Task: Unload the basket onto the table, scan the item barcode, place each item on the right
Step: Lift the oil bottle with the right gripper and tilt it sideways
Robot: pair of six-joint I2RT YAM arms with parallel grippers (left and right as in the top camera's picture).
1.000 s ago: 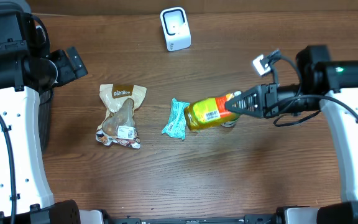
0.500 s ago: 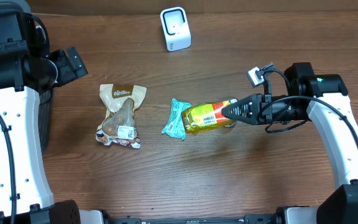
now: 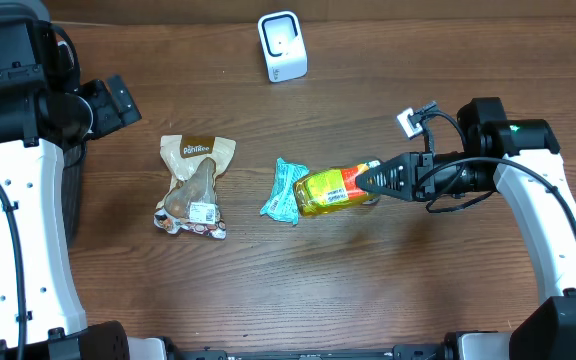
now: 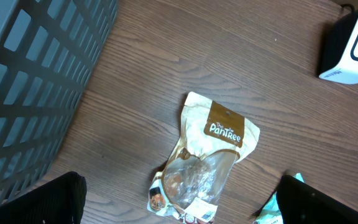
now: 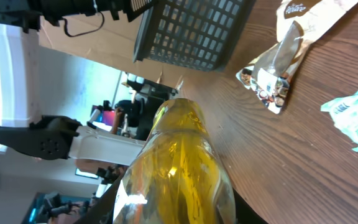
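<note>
My right gripper [image 3: 370, 183] is shut on one end of a yellow packet [image 3: 334, 189], holding it well above the table at centre with a white label patch facing up. In the right wrist view the yellow packet [image 5: 179, 168] fills the space between the black fingers [image 5: 114, 200]. The white scanner [image 3: 282, 46] stands at the back of the table, well apart from the packet. My left gripper [image 3: 114, 102] hangs open at the far left, above the table, with nothing between its fingers [image 4: 50, 202].
A brown snack pouch [image 3: 196, 185] lies left of centre and a teal packet [image 3: 283, 190] lies next to the yellow one. A dark mesh basket [image 4: 30, 74] stands at the left edge.
The right arm drew in and swung the yellow packet slightly left and round, so its barcode label faces up less squarely. Over the last half second it barely moved. The left arm stayed still.
</note>
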